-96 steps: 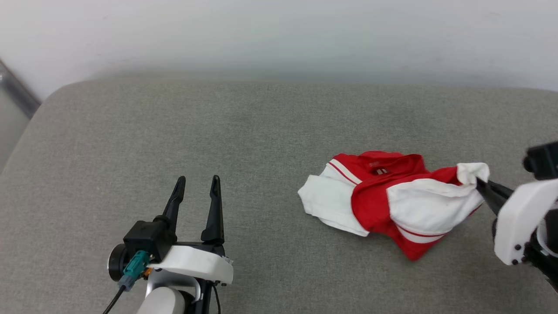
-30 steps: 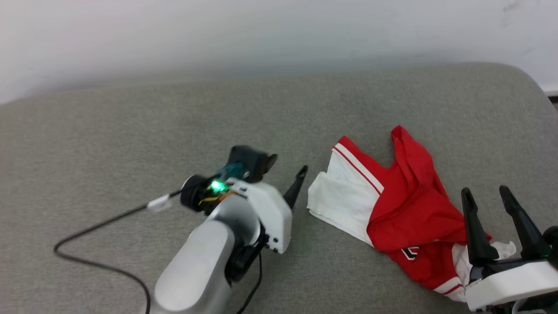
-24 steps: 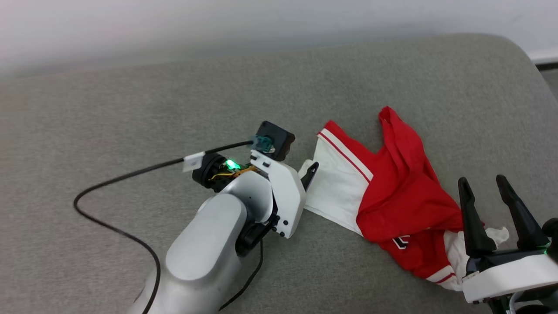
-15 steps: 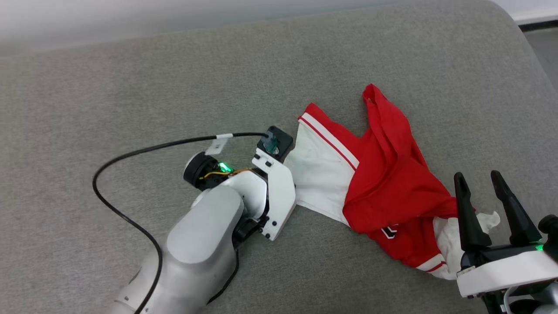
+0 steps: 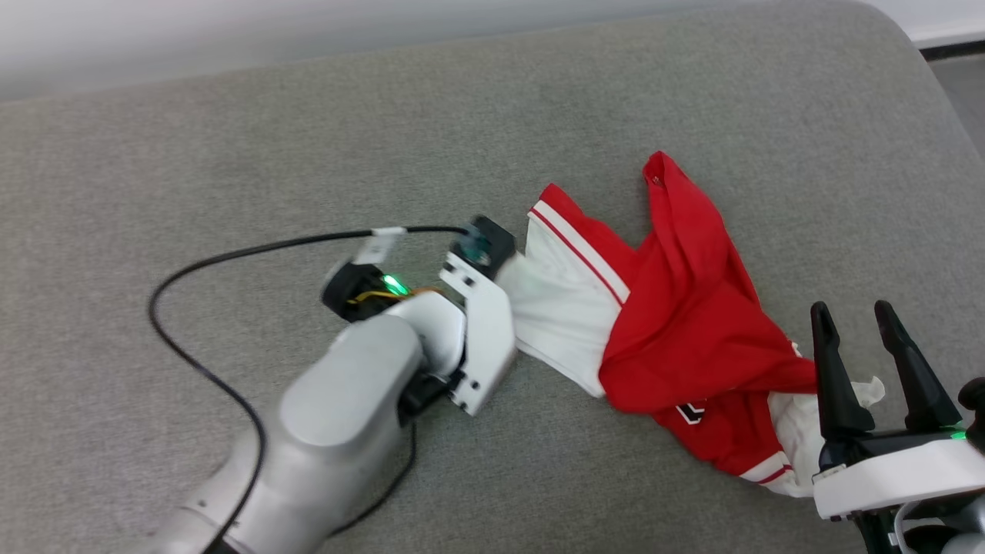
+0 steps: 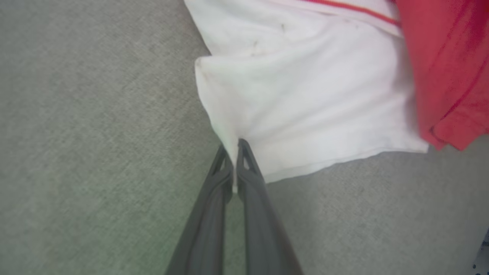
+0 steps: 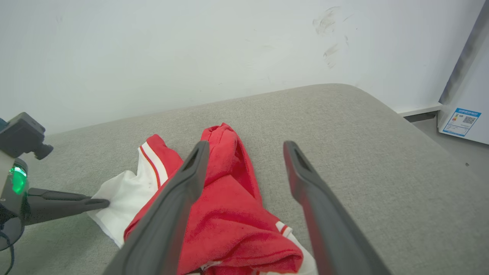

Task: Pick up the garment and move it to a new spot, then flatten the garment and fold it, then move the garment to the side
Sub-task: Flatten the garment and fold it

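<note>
Crumpled red-and-white thin-fabric jersey (image 5: pixel 692 323) on grey upholstered cushion (image 5: pixel 231 154); left gripper (image 6: pixel 233 147) fingers clamped on its white edge, right gripper (image 5: pixel 851 309) fingers apart.

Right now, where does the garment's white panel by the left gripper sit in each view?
Head view: white panel at the centre of the picture.
Left wrist view: the panel spans the upper middle, its edge pinched in the shut left gripper.
Right wrist view: the panel lies at lower left.
Shared landmark: the red-and-white striped trim bordering the panel.
</note>
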